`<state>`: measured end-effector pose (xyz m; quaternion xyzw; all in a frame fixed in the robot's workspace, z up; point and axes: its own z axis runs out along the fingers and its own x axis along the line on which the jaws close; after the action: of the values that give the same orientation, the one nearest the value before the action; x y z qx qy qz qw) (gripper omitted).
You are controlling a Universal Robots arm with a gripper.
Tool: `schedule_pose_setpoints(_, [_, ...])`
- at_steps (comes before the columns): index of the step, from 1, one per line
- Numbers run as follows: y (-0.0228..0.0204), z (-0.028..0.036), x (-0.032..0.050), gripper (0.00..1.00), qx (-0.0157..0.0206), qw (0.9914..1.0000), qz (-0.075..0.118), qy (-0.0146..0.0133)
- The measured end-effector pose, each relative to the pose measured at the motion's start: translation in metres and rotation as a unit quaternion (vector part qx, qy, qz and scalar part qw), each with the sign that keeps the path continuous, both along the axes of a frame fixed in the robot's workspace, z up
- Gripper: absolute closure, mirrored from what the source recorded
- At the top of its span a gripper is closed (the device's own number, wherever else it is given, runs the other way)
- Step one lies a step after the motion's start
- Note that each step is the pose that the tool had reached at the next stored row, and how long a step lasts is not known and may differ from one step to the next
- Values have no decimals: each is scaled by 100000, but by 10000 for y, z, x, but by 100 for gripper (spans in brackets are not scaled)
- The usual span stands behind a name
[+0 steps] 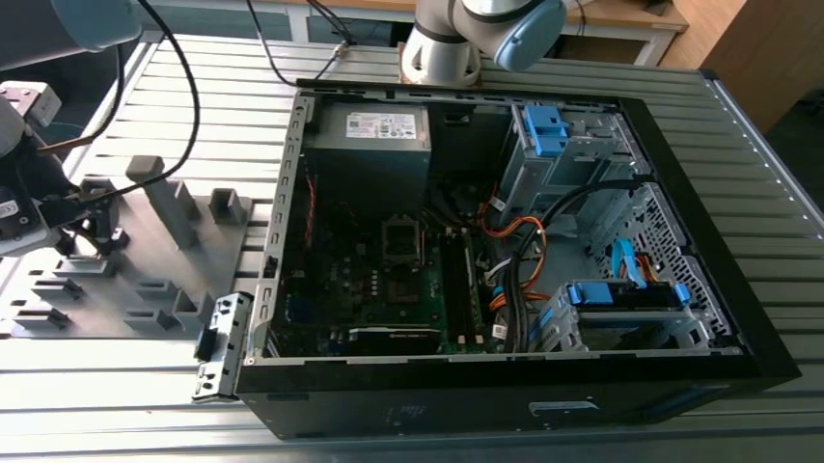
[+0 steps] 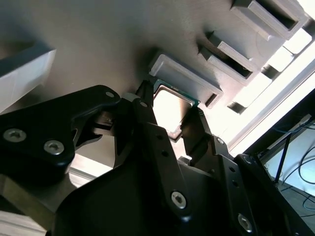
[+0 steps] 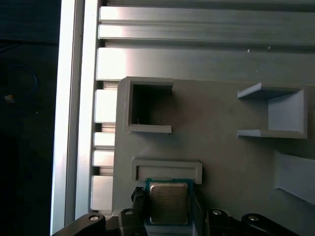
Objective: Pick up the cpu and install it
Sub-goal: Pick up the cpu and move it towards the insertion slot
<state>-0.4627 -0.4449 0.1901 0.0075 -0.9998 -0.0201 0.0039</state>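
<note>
A: Progress on the install?
B: Early. The cpu (image 3: pixel 169 201) lies in its grey fixture tray (image 3: pixel 236 162) on the tabletop (image 1: pixel 103 386). The gripper (image 3: pixel 168 216) is opening its fingers (image 3: pixel 139 199) at two opposite edges. Not lifted yet, I judge, and installing is all still to do.
A: Counts?
B: One cpu, one gripper, one tray, and one open computer case (image 1: pixel 515 222) well apart.

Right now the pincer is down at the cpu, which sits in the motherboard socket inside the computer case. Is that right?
Not quite. The pincer is down at the cpu, but the cpu lies on the grey fixture plate outside the computer case, not in the motherboard socket. The first wrist view shows this.
</note>
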Motion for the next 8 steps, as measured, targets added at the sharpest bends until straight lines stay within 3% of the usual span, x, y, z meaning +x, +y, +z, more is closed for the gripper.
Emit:
schedule_pose_setpoints(4, [0, 70, 0, 53, -1, 100000, -1, -4])
schedule_pose_setpoints(8, [0, 76, 0, 53, 3, 100000, 1, -7])
